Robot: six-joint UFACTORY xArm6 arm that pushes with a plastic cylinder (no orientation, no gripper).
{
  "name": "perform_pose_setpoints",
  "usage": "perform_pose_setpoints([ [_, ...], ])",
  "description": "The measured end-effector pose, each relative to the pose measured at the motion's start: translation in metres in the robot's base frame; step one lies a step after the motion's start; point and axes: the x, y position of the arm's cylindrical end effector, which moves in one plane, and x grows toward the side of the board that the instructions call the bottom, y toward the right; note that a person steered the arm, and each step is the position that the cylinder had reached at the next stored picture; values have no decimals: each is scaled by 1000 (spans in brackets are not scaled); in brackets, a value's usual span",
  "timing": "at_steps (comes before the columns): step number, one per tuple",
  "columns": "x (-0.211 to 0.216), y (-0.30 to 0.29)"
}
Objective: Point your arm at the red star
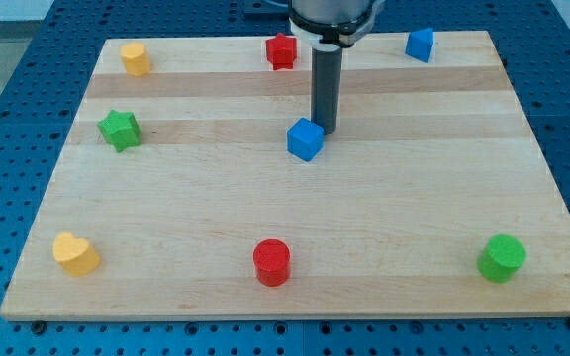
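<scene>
The red star [281, 50] lies near the view's top edge of the wooden board [166, 198], a little left of centre. My tip [325, 132] stands below and to the right of it, well apart from it. The tip sits right beside the upper right corner of a blue cube [305, 139], touching or nearly touching it. The dark rod rises from the tip toward the view's top and passes just right of the red star.
A yellow block [136, 58] lies at top left, a blue block [420, 44] at top right, a green star [119, 130] at left, a yellow heart [75, 253] at bottom left, a red cylinder [272, 262] at bottom centre, a green cylinder [502, 257] at bottom right.
</scene>
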Motion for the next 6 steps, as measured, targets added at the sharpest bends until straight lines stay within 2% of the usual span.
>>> perform_pose_setpoints([
  [1, -35, 0],
  [3, -148, 7],
  [4, -176, 7],
  [5, -179, 4],
  [6, -189, -35],
])
